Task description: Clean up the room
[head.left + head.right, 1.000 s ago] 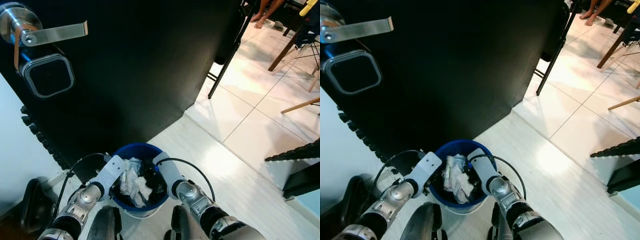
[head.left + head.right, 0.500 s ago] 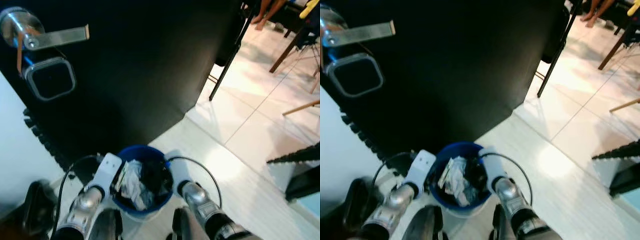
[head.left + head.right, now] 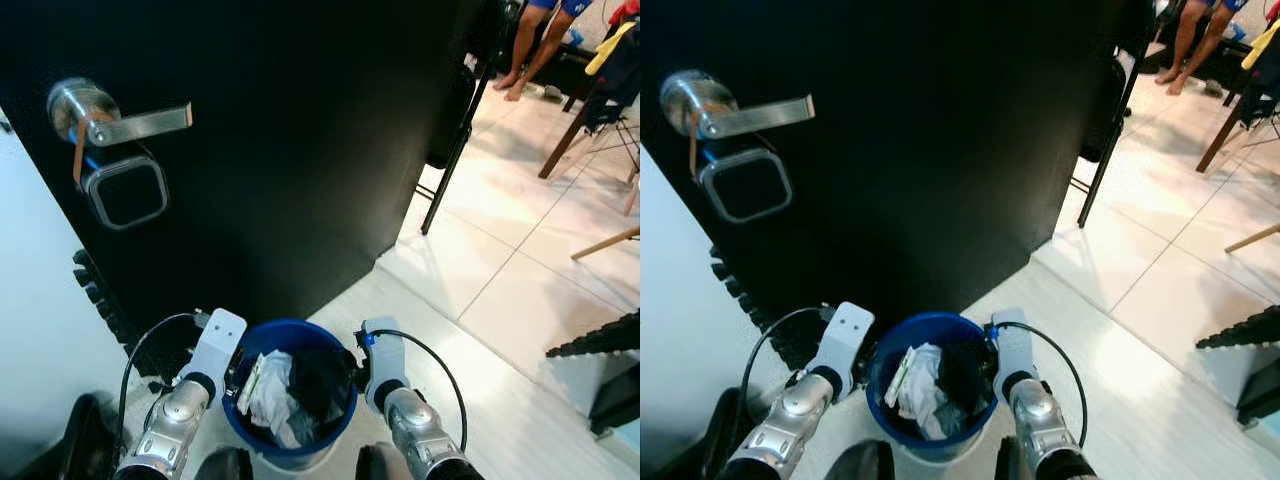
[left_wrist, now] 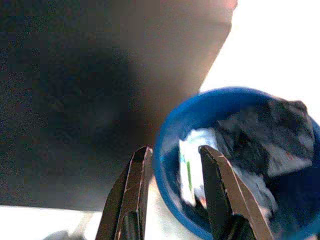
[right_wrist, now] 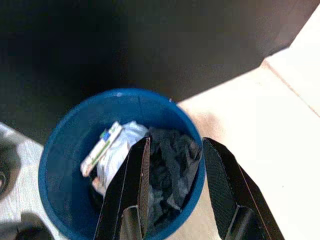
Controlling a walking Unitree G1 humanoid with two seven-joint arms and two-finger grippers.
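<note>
A blue bin [image 3: 287,328] stands low in front of me, at the foot of a black door [image 3: 300,150]. It holds crumpled white paper [image 3: 266,388] and a black bag [image 3: 322,382]. My left gripper [image 4: 175,150] is at the bin's left side, one finger inside the rim and one outside. My right gripper [image 5: 176,145] straddles the rim [image 5: 199,165] on the bin's right side in the same way. Both are open around the rim. White wrist housings [image 3: 222,338] cover the fingers in the eye views.
The door carries a silver lever handle [image 3: 120,120] and a lock pad [image 3: 128,190]. To the right lies pale tiled floor [image 3: 500,250], with a black chair frame [image 3: 445,150], wooden table legs [image 3: 570,130], a person's bare legs [image 3: 530,40] and a black mat edge [image 3: 600,335].
The whole view has shifted, so the door handle shows lower and nearer the middle. Both wrists now sit at the bin's sides, higher than before.
</note>
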